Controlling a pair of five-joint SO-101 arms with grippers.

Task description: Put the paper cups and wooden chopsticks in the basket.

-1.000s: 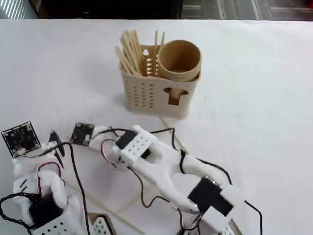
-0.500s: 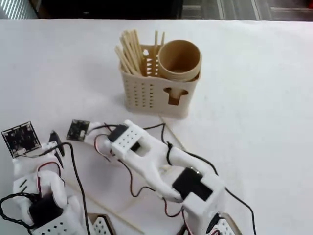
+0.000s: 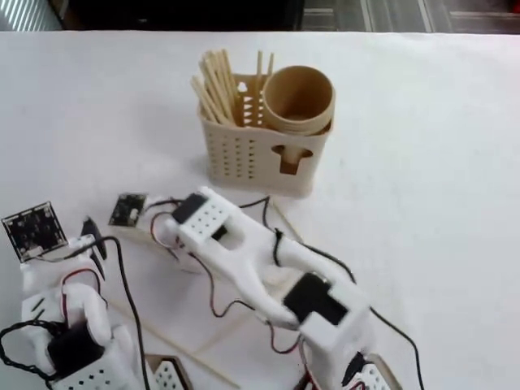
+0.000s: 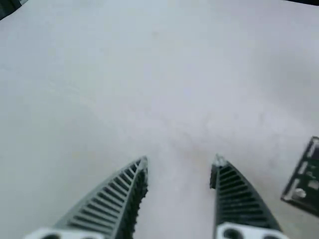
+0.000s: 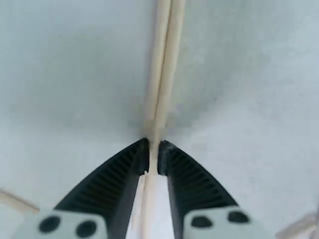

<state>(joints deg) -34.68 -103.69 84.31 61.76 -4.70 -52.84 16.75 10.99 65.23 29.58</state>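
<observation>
**A:** So, nearest first: how does the left claw (image 4: pixel 179 162) stand?

**B:** Wide open with nothing in it. It hangs over bare table (image 4: pixel 149 74), and a small circuit board (image 4: pixel 303 175) shows just beside it. From above, the left arm (image 3: pixel 73 333) sits folded at the near corner.

**A:** And the right claw (image 5: pixel 153 149)?

**B:** All but closed. Its fingertips (image 5: pixel 141 150) pinch a pair of chopsticks (image 5: pixel 162 89) lying side by side and running straight out ahead of it, low over the table. I cannot tell whether the pair is lifted or touching the cloth.

**A:** Where is that arm?

**B:** The right arm (image 3: pixel 268 268) stretches slantwise from the near edge toward the middle, with its wrist in front of the basket (image 3: pixel 244 158).

**A:** Anything loose?

**B:** A thin stick (image 3: pixel 175 341) lies on the table between the two arms.

**A:** And farther back?

**B:** The basket stands upright beyond the right arm. A bundle (image 3: pixel 218 81) of chopsticks leans in its compartment on the left arm's side. A cup (image 3: pixel 299 97) sits in the other compartment, its rim above the basket's wall.
</observation>
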